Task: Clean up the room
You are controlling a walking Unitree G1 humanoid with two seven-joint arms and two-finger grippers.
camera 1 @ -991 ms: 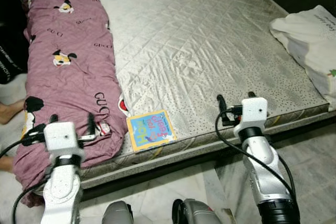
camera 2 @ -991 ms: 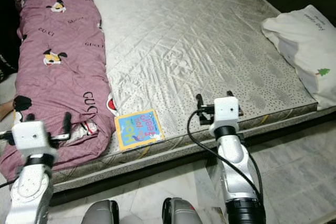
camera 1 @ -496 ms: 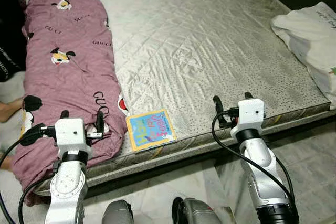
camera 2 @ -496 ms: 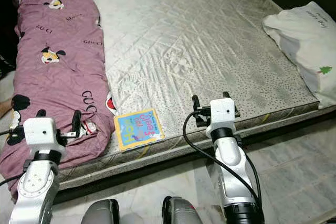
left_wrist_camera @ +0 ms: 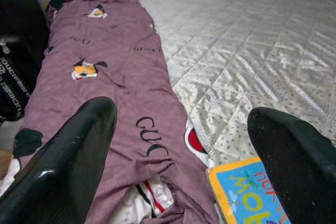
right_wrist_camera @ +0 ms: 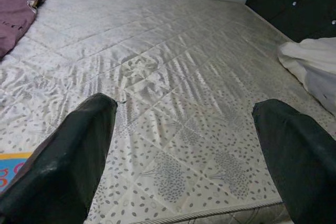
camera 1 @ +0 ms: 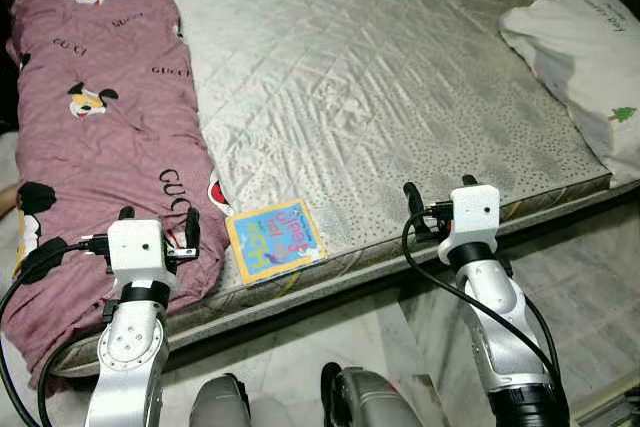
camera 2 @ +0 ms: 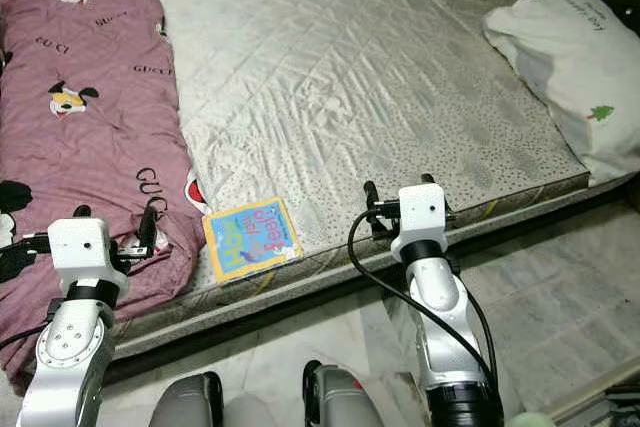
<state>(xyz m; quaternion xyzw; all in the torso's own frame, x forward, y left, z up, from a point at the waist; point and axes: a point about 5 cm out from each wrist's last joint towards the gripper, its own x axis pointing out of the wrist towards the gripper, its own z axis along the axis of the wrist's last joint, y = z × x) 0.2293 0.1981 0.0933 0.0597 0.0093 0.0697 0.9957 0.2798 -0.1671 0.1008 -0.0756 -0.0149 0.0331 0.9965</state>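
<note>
Left eye view. Compared with 1 s earlier, the whole scene sits higher and further left in the frame, so the camera has moved; the things on the bed (camera 1: 400, 97) keep their places. The left hand (camera 1: 157, 230) has shifted rightward, closer to the book (camera 1: 274, 241), and hangs over the near end of the purple blanket (camera 1: 95, 137); its 2 fingers are spread and grasp nothing. The right hand (camera 1: 440, 205) stays at the bed's near edge, right of the book, fingers likewise spread and empty. Both silver forearms rise from the bottom of the frame, wrists level, fingers pointing out over the mattress.

Right eye view. The same layout appears: the book lies flat at the near edge of the mattress, just beside the blanket, and the white pillow (camera 2: 560, 67) rests at the bed's far right side, overhanging the edge.

Left wrist view. The 2 black fingers (left_wrist_camera: 63, 166) frame the blanket's printed folds and a corner of the book; a dark bag (left_wrist_camera: 13, 85) stands beside the bed.

Right wrist view. The parted fingers (right_wrist_camera: 58, 166) frame bare quilted mattress, a sliver of the book, and a dark headboard (right_wrist_camera: 294, 3) beyond the pillow.
</note>
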